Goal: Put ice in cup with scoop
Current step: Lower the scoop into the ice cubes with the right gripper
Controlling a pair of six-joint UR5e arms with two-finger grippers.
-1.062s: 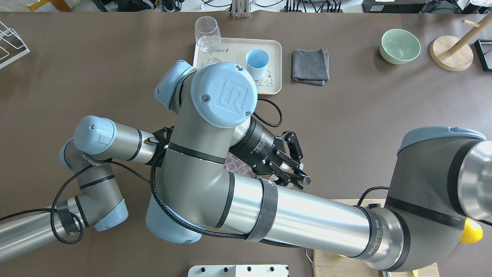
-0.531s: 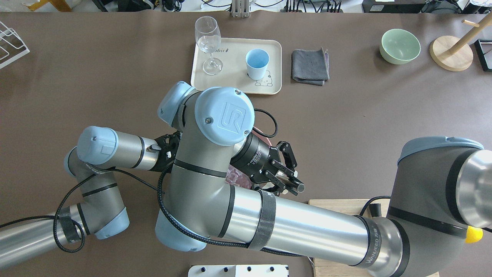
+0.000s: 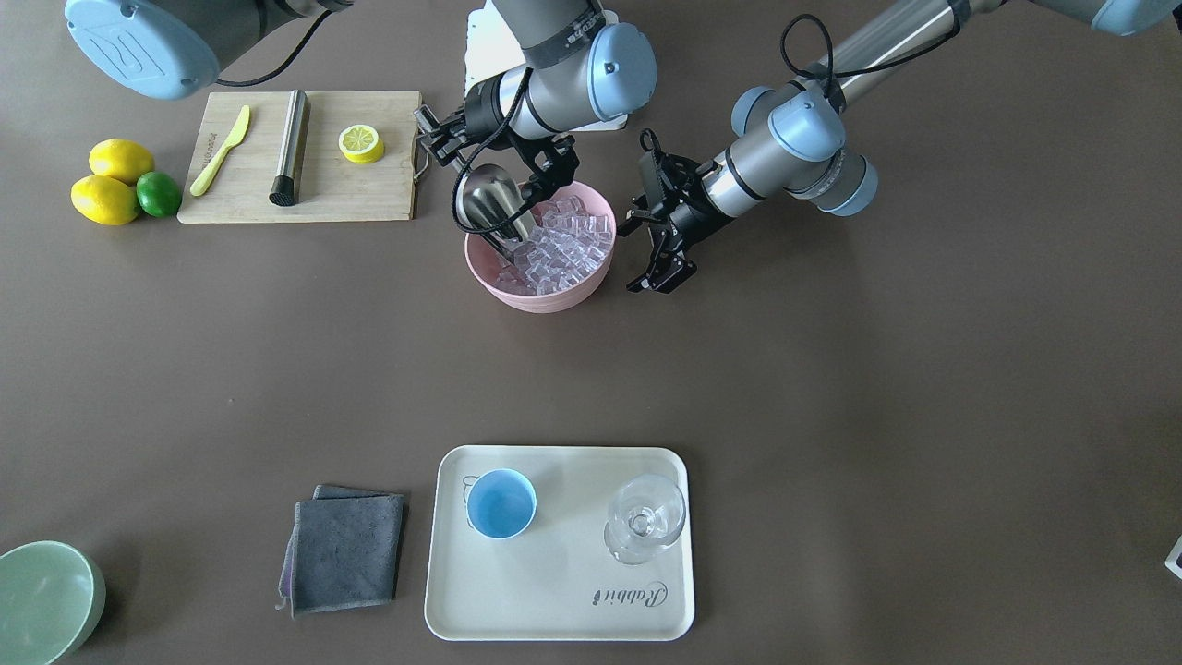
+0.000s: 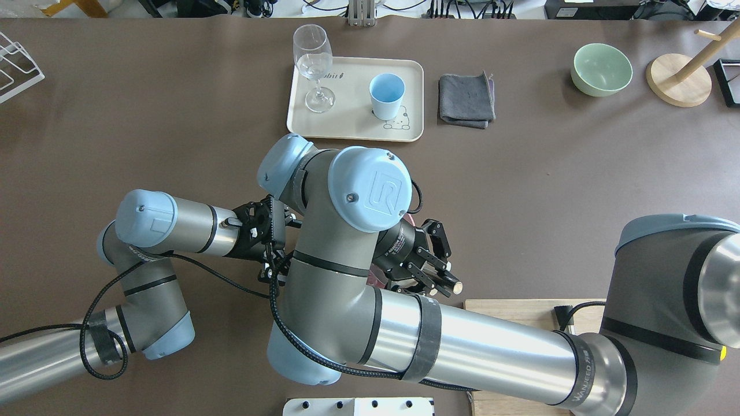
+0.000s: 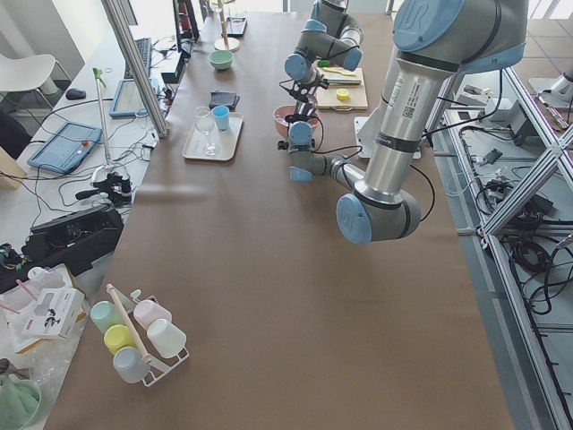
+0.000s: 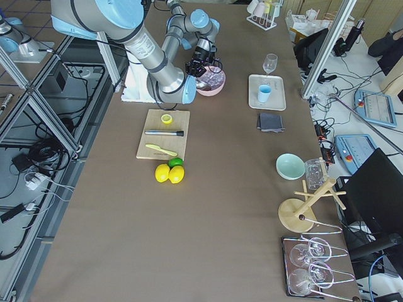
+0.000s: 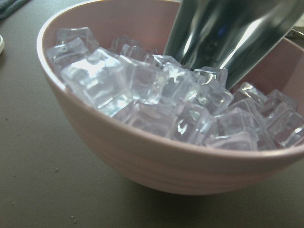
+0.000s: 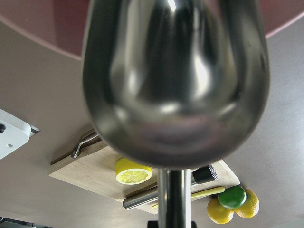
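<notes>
At the desk's (image 3: 831, 416) twelve o'clock, our right end effector (image 4: 432, 271) held the scoop (image 3: 488, 205) in the ice (image 3: 563, 249); our left end effector (image 3: 651, 254) gaped wide; the cup (image 3: 500, 503) at six o'clock was empty.

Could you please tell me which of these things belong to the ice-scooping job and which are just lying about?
Job: scoop, ice, pink bowl, cup.
Lying about: stemmed glass, grey cloth, green bowl, cutting board, lemons, lime, steel cylinder.
</notes>
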